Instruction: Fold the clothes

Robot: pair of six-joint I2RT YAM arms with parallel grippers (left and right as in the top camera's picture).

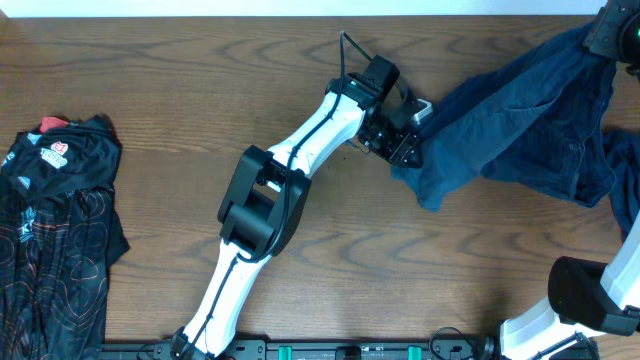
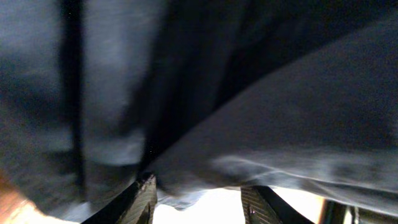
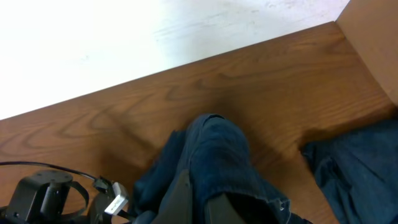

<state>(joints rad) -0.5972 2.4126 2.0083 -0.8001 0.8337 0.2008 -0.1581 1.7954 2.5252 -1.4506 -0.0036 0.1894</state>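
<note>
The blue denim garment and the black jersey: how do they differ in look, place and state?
The blue denim garment is plain; the black jersey has thin red lines and a white-red logo. The denim garment hangs on the right, the jersey at the left edge. The right gripper holds the denim garment, the left gripper is at its other end; none touches the jersey. Both are limp cloth; the jersey lies on the table, the denim hangs from the right gripper.

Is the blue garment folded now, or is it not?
Not folded. The blue garment hangs down over the table, one end held up by the right tool.
</note>
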